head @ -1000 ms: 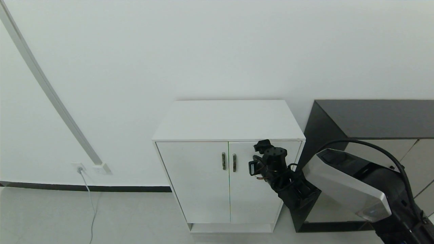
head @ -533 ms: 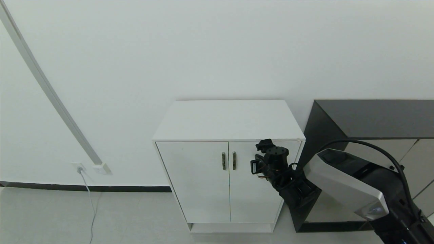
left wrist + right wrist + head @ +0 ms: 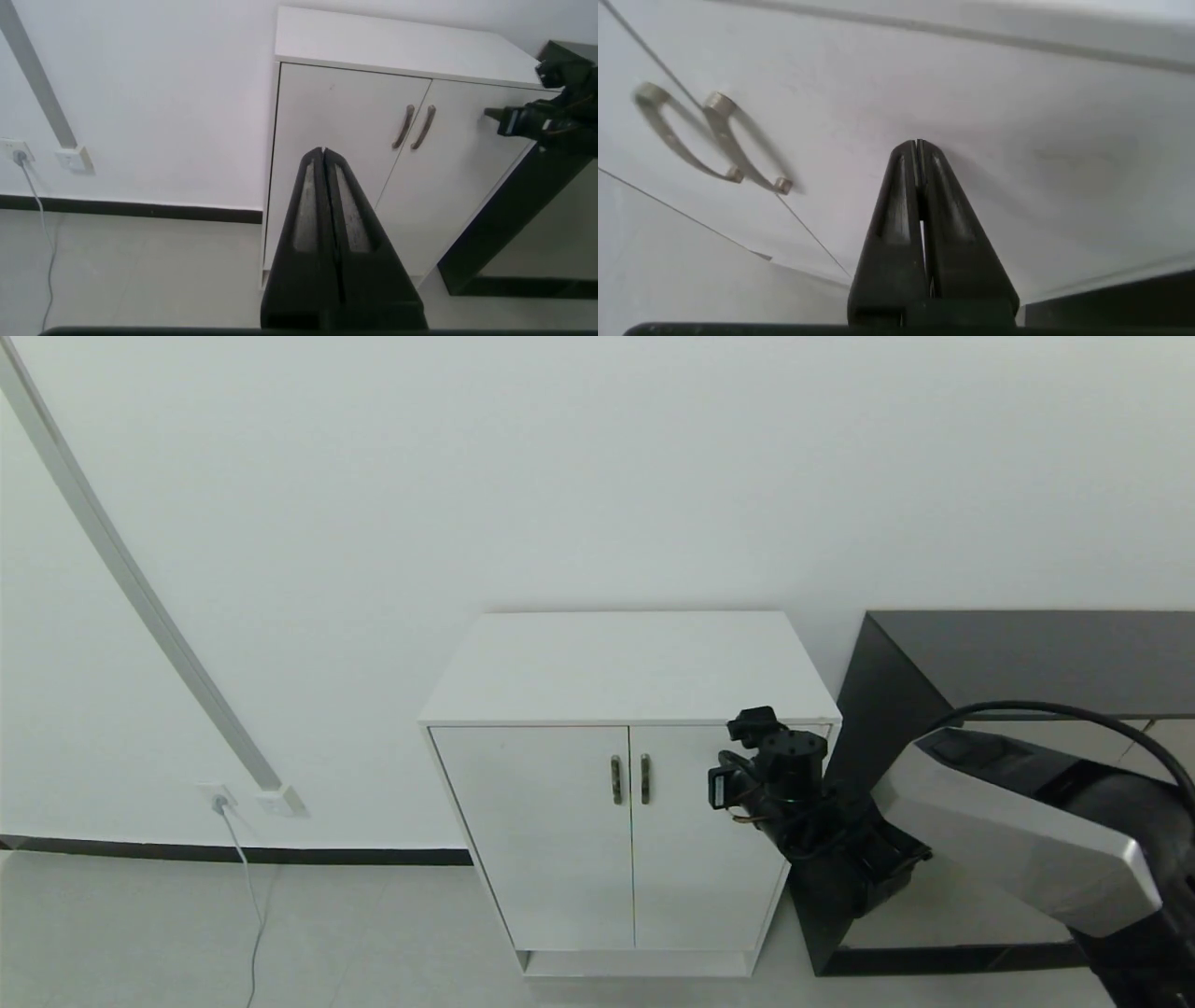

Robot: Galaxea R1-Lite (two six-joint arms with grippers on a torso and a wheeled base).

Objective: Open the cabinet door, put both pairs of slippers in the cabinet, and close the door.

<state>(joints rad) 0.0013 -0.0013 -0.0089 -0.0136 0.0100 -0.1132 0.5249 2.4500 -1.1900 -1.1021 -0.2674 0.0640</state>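
Left gripper (image 3: pixel 323 154) hangs back from the white cabinet (image 3: pixel 625 663), above the floor (image 3: pixel 140 933), jaws pressed together and aimed at the left door (image 3: pixel 532 831). Over on the wall, a grey conduit (image 3: pixel 140 588) slants down to a socket (image 3: pixel 217 796), with a cable (image 3: pixel 250 896) trailing to the floor. Centre now: the cabinet stands against the wall, both doors shut, left handle (image 3: pixel 615 779) and right handle (image 3: pixel 645 783) side by side at the seam. Right gripper (image 3: pixel 918 147) sits up close to the right door (image 3: pixel 691 859), beside the handles, jaws together; contact with the panel can't be judged. A dark cabinet (image 3: pixel 1027 658) stands just beside the white one.
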